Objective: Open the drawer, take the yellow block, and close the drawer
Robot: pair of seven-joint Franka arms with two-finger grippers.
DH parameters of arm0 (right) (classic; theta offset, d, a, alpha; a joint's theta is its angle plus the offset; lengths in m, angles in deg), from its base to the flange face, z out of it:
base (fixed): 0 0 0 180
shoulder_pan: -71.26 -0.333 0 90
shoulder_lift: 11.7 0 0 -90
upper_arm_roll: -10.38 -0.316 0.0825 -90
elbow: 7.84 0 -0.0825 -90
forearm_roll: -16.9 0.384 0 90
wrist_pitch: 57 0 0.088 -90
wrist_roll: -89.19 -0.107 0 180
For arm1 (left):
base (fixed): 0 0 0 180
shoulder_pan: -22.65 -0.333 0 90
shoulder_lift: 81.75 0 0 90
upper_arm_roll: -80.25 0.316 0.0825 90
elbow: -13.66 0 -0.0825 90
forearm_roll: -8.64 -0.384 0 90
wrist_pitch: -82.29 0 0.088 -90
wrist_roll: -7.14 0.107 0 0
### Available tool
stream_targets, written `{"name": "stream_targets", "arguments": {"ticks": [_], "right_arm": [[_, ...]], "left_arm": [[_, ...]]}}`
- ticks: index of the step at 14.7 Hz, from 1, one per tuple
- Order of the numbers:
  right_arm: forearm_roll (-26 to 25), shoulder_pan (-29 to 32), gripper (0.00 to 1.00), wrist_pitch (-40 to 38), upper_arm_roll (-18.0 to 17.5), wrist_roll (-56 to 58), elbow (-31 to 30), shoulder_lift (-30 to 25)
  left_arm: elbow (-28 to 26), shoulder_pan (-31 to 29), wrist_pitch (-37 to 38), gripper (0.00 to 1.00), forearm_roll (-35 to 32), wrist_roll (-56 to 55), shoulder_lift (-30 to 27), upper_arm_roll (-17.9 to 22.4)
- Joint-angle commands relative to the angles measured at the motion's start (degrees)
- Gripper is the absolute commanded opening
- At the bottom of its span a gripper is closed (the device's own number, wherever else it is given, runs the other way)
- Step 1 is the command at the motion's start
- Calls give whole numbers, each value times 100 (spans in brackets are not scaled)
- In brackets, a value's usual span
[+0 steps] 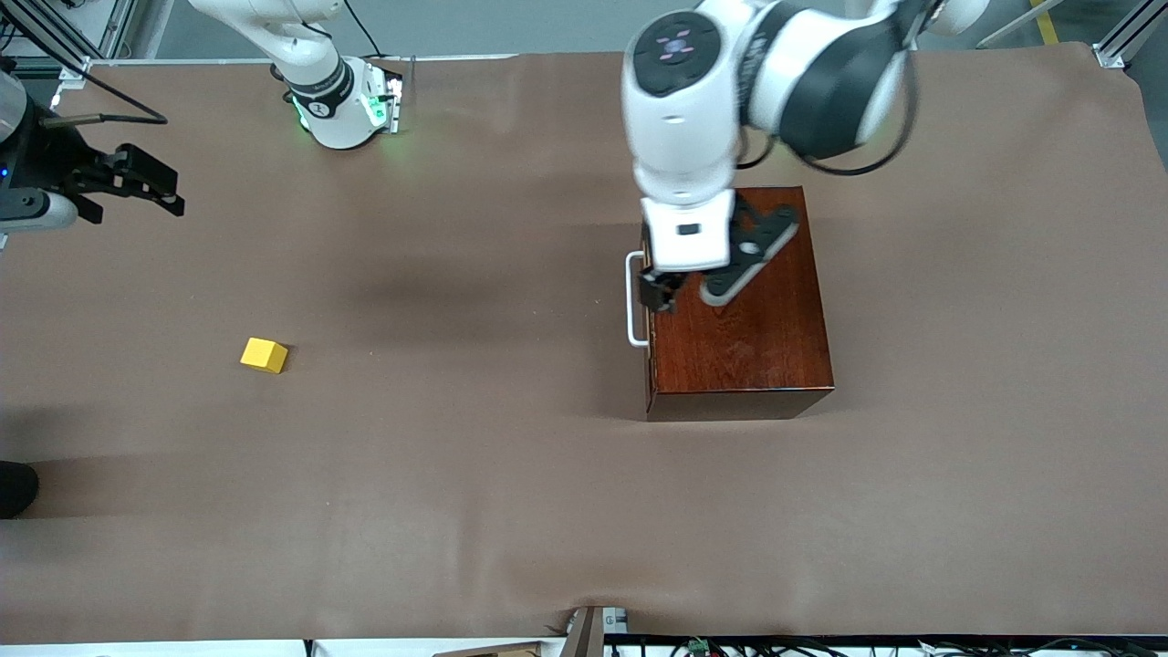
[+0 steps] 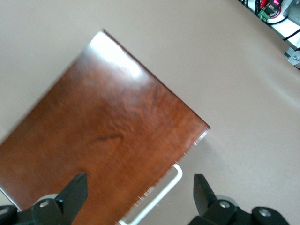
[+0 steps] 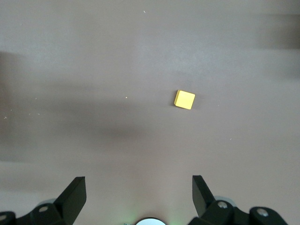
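The dark reddish-brown wooden box stands toward the left arm's end of the table. Its drawer is pushed in, and the white bar handle sits close against the front. My left gripper hangs open over the box's front edge. In the left wrist view the handle and the box top lie between the spread left gripper fingers, which hold nothing. The yellow block lies on the bare table toward the right arm's end. My right gripper waits open at that end; the block lies apart from the right gripper.
Brown paper covers the table. The right arm's base with its green light stands at the table's edge away from the front camera. Cables and fittings lie along the edge nearest the camera.
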Motion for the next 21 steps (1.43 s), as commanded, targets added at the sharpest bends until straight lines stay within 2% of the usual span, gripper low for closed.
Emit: {"name": "stream_targets", "arguments": {"ticks": [1,4,8,11,14,17,21], "right_arm": [[218,-63,100,78,39,-25,-210,-147],[386,-54,100,148,56,-43,-35,-103],[254,-177,100,140,56,-202,80,-41],[-245,-186,100,35,56,-122,605,283],[-282,-134,100,-150,65,377,976,574],[-203,-116,100,-142,74,387,1003,592],[-1,34,100,-142,92,352,994,592]], "left_arm": [[-259,-338,271,100,145,755,-440,-67],[-268,-900,684,100,382,1757,-774,-67],[-321,-1919,975,100,699,3057,-1135,-67],[-391,-2570,1098,100,822,3989,-1363,-67],[-435,-3115,1204,100,840,4807,-1513,-67],[-461,-3380,1221,100,849,5703,-1654,-67],[-549,-3398,1221,100,858,6830,-1891,-75]]}}
